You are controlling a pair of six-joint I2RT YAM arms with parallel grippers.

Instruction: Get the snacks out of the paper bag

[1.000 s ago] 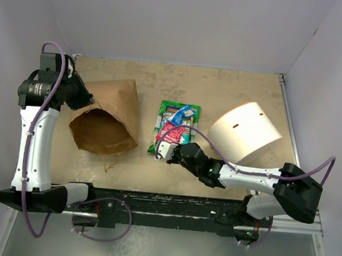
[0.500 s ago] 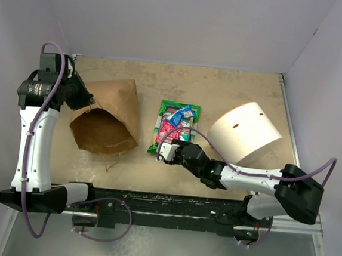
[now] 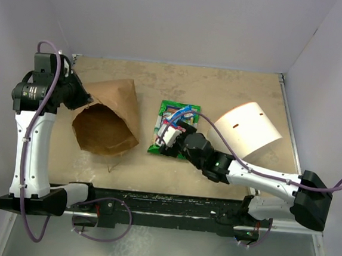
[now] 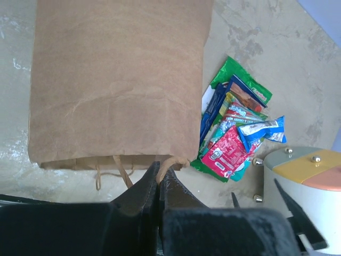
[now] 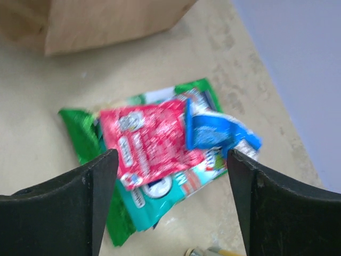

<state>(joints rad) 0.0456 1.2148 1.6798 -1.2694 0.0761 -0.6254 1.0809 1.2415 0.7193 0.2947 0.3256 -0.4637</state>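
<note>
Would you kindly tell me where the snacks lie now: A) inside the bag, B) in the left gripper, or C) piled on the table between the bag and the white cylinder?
C: the snacks lie in a pile on the table, between the bag and the white cylinder.

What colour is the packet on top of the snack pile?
The packet is blue with white print; shows best in the right wrist view.

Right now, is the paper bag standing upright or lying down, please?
Lying down: the paper bag rests sideways, mouth facing the near edge.
</note>
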